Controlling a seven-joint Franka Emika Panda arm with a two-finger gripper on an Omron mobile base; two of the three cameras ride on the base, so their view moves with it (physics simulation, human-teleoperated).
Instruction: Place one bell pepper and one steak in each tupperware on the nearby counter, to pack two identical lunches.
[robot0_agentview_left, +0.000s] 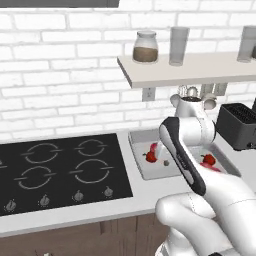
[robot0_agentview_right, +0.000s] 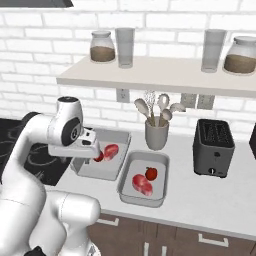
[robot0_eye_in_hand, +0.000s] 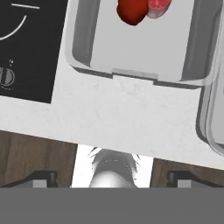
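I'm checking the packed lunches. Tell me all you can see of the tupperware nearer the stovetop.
The tupperware nearer the stovetop is a shallow light-grey rectangular container with rounded corners, plastic-looking, open with no lid, and a small tab on its near rim. It sits flat on the white counter, beside the black stovetop and close alongside the second tupperware. Inside lie one glossy red bell pepper and one pinkish steak, touching each other. The tool is not touching it.

The arm (robot0_agentview_left: 185, 150) is hiding much of both tupperwares (robot0_agentview_left: 137, 150) in the left base view. In the right base view it is covering part of the left one's pepper (robot0_agentview_right: 99, 156). The hand view's top edge is cutting off pepper and steak (robot0_eye_in_hand: 158, 8).
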